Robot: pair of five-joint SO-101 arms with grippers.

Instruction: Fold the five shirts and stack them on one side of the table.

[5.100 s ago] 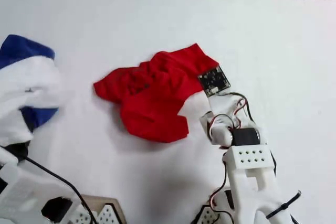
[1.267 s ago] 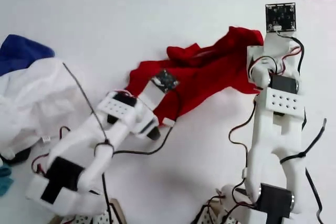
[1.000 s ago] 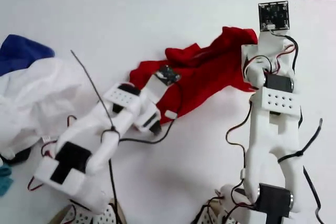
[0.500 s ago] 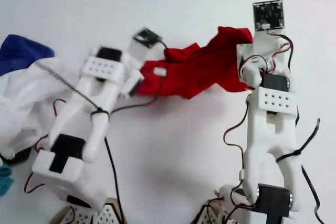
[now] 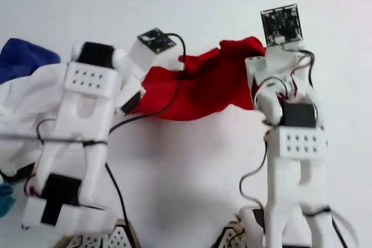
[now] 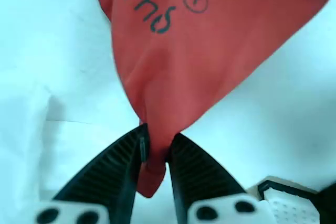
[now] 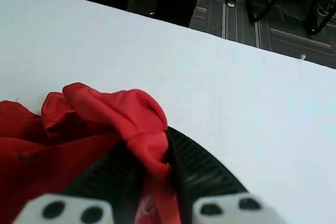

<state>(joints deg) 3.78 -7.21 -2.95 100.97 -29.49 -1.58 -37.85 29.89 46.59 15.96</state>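
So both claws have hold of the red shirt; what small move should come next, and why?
Probably draw the left claw and right claw apart to stretch the red shirt. Each pinches one end of it, but the cloth between them is bunched and creased, so it likely needs pulling flat before any fold.

Shirt heap (image 5: 23, 105) beside left arm (image 5: 87, 108)

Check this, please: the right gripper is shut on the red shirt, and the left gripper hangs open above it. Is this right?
Not quite. The left gripper is not open: the left wrist view shows it shut on a fold of the red shirt. The right gripper is shut on the shirt, as you say.
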